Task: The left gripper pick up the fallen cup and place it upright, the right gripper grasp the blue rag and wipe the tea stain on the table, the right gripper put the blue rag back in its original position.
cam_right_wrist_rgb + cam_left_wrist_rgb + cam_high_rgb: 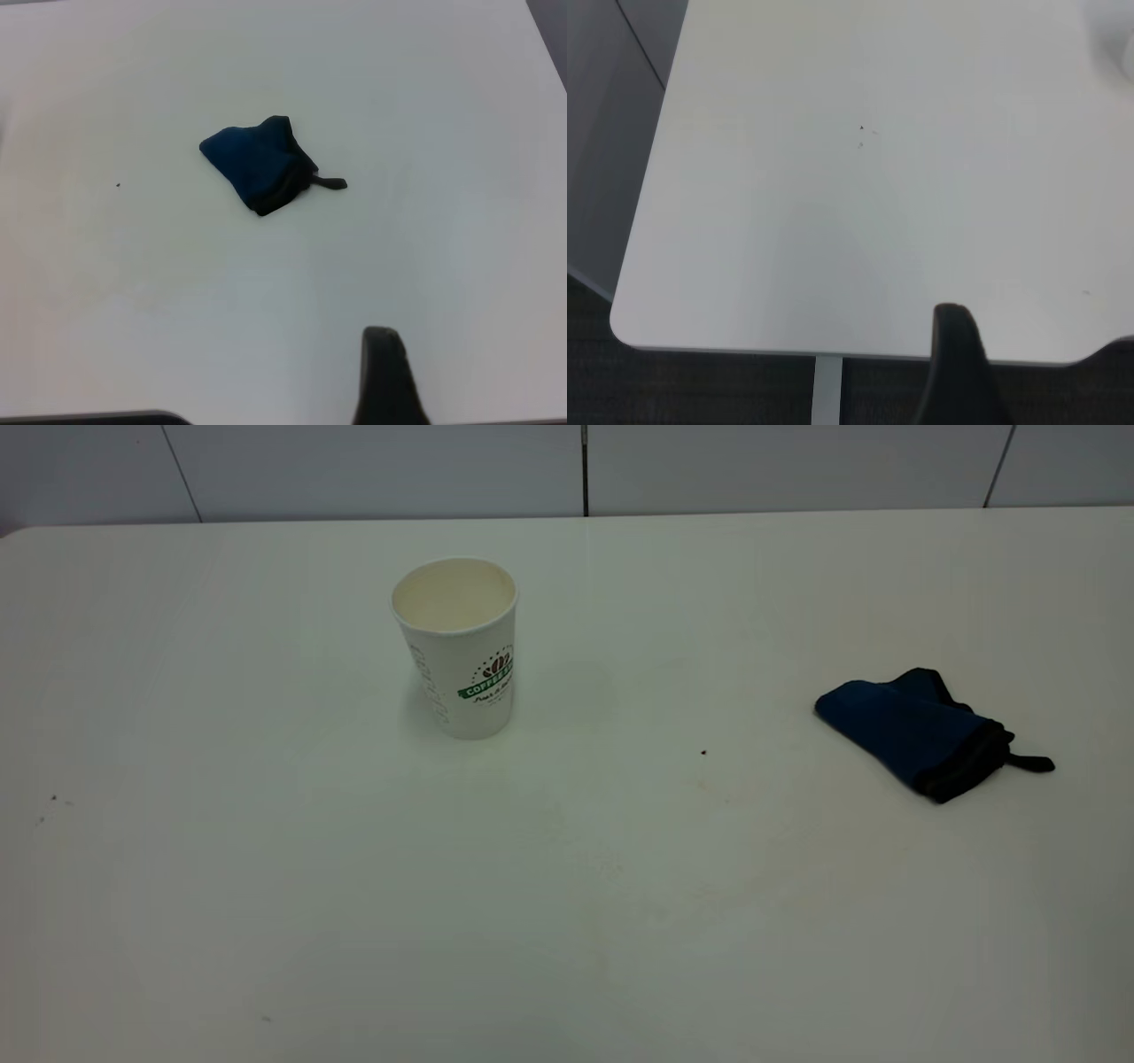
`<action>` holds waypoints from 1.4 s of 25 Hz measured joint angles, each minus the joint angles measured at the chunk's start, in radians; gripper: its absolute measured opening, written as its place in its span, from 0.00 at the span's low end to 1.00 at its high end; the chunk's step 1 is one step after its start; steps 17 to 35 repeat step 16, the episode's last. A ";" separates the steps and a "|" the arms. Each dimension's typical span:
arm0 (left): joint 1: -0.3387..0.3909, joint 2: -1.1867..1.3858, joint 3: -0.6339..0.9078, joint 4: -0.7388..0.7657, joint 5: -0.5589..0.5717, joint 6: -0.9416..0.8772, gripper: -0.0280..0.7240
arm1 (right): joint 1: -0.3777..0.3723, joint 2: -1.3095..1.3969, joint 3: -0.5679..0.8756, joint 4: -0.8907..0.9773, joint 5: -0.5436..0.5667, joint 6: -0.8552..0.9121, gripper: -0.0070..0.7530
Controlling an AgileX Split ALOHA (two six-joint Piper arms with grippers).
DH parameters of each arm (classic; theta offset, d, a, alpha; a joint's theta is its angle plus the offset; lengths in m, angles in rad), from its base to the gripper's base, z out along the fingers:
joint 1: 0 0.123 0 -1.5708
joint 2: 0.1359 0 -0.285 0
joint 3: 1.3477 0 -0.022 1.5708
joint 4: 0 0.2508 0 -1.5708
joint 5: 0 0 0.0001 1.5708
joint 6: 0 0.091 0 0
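Observation:
The cup (461, 646) stands upright on the table (221, 921), left of centre, with its logo facing the camera. The blue rag (921, 731) lies crumpled at the right of the table, its black loop tab pointing right; it also shows in the right wrist view (257, 168). No tan-brown tea stain shows, only a faint yellowish trace (620, 864) near the middle. Neither arm is in the exterior view. My left gripper (957, 372) hangs over the table's near left corner, holding nothing. My right gripper (385, 376) is well back from the rag, holding nothing.
A tiny black speck (703, 752) lies between the cup and the rag. More small specks (53, 801) sit near the left edge. A grey panelled wall (585, 469) runs behind the table's far edge.

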 joint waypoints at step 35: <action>0.000 0.000 0.000 0.000 0.000 0.000 0.74 | 0.000 -0.001 0.019 0.000 -0.018 0.000 0.70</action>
